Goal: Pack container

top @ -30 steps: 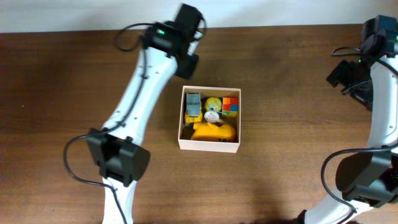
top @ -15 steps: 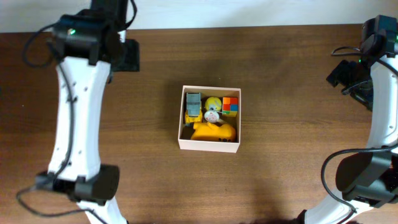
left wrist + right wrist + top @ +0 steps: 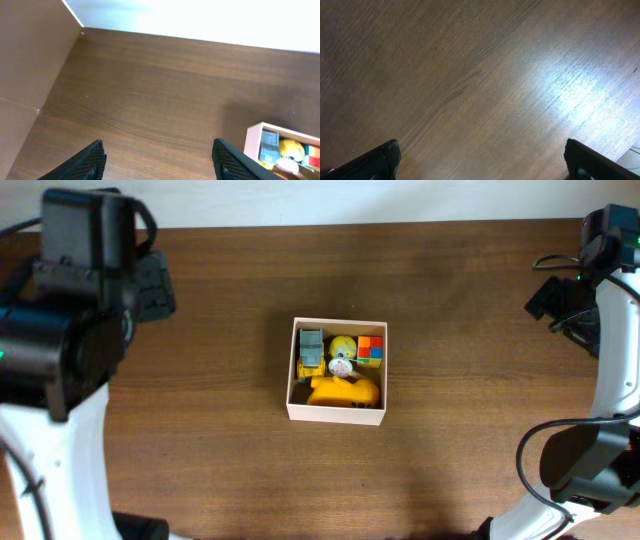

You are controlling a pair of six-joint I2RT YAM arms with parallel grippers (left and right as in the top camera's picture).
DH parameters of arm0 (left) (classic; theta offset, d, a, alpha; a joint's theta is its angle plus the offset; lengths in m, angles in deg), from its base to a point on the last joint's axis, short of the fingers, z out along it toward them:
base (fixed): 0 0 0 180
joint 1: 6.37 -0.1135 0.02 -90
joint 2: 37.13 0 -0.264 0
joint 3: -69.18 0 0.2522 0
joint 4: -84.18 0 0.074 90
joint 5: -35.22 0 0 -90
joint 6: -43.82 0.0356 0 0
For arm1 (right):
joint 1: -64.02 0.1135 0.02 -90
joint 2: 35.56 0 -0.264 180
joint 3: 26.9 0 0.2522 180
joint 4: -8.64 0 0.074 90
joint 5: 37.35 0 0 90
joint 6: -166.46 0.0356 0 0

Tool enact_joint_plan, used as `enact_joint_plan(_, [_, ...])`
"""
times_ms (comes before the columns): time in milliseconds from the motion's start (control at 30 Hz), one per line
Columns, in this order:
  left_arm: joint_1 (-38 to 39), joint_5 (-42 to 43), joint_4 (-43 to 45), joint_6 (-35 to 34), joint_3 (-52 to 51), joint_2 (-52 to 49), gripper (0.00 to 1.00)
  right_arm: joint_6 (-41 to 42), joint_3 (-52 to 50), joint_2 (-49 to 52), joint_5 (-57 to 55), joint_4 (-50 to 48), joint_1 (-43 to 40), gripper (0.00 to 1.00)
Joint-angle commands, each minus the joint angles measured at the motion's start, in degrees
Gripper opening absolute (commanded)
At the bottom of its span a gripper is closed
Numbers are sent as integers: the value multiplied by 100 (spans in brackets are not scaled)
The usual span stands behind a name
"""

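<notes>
Since 1 second ago our left arm (image 3: 60,350) has swung from the container (image 3: 336,413) out to 10 o'clock. We see the left gripper (image 3: 159,147) spread wide and empty, the right gripper (image 3: 481,150) also. The container sits mid-table (image 3: 200,440), with toys (image 3: 345,390) inside.

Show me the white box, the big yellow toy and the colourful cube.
White square cardboard container (image 3: 335,414): overhead view, near wall.
Large yellow toy (image 3: 345,391): overhead view, body.
Multicoloured cube (image 3: 371,348): overhead view, top face.

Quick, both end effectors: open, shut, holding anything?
Left end effector: open, holding nothing.
Right end effector: open, holding nothing.
</notes>
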Motion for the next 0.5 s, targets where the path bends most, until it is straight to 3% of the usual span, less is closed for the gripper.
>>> enact_joint_plan(0, [17,-402,149,-164,-249,330,70,55,2,39,-11,0,-15,99])
enact_joint_plan(167, [17,-393,1060,-164,-1626,887,70,55,2,39,-11,2,-13,99])
enact_joint_plan(467, [15,-299,4033,-634,-6196,2358,76,55,2,39,-11,0,-13,99])
